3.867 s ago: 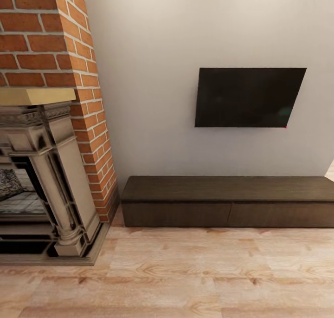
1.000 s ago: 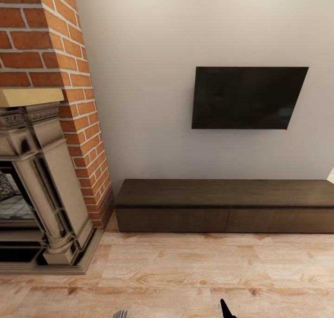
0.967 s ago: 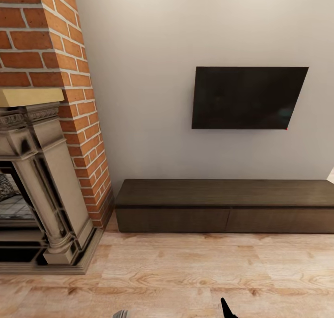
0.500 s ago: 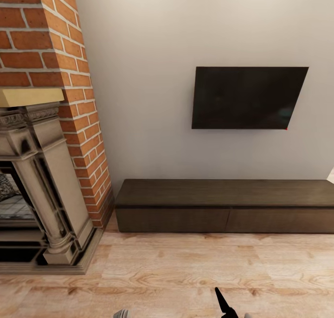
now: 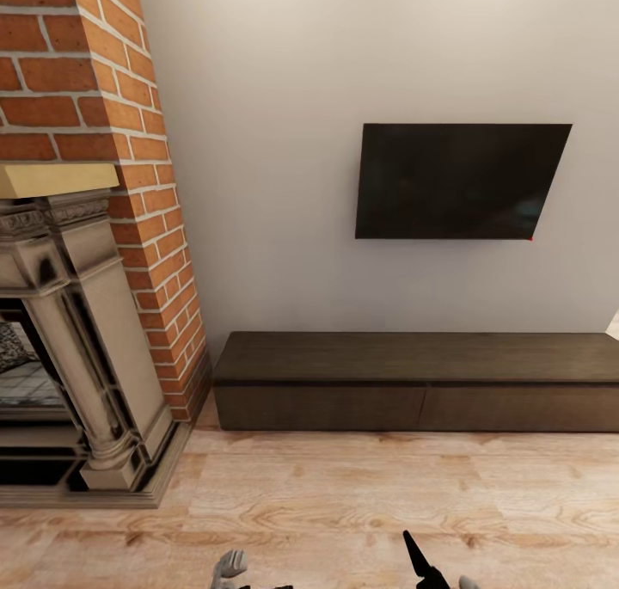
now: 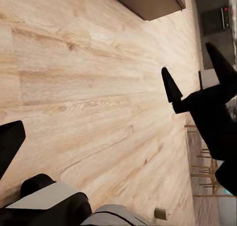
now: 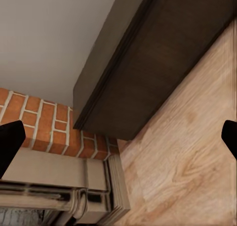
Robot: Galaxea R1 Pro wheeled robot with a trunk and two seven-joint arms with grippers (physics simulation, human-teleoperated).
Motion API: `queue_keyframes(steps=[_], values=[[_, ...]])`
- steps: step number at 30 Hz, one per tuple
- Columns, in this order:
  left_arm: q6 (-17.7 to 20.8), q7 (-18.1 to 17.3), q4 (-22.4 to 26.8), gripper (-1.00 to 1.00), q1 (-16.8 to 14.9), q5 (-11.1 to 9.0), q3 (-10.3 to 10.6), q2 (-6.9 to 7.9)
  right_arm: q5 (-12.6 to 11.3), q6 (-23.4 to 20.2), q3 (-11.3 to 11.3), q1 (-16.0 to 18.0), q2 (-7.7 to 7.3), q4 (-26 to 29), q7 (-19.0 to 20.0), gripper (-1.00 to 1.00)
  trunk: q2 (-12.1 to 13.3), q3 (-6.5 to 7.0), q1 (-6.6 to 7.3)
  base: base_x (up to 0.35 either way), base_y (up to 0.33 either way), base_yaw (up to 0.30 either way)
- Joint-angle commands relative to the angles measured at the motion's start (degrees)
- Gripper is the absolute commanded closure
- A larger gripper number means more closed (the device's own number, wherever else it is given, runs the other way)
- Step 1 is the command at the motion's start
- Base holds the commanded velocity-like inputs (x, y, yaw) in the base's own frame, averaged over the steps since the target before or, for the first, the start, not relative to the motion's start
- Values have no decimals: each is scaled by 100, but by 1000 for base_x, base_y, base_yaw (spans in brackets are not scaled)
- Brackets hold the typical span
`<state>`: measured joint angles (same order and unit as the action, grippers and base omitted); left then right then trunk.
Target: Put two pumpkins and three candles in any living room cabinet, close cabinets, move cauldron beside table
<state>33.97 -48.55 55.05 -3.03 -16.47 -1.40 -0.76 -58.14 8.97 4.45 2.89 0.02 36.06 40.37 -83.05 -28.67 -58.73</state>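
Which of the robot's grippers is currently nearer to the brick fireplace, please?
Left. The left gripper sits low, closer to the fireplace; the right gripper is farther off, before the cabinet.

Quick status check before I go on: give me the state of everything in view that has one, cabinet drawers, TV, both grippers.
cabinet: both drawer fronts shut flush, top bare.
TV: screen dark, mounted on the wall above the cabinet.
fireplace: no flame seen, standing beside the cabinet's end.
left gripper: fingers spread wide, holding nothing, over bare floor.
right gripper: fingers spread wide, holding nothing, pointed at the cabinet's end.
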Motion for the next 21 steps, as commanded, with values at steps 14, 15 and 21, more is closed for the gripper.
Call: queue_keyframes(steps=[14, 15, 21], values=[[40, -251, -26, -100, -41, -475, -7, -20, -59, -9, -6, 23, -233, -72, 66, -100, -3, -6, 0, 0, 0, 0], [40, -253, -22, -100, -47, -508, -8, -20, -61, -9, -3, 21, -237, -72, 76, -100, -3, -6, 0, 0, 0, 0], [129, -221, -2, -100, -217, -593, -37, 9, -67, -71, 14, 19, -301, -56, 110, -100, -3, -6, 0, 0, 0, 0]])
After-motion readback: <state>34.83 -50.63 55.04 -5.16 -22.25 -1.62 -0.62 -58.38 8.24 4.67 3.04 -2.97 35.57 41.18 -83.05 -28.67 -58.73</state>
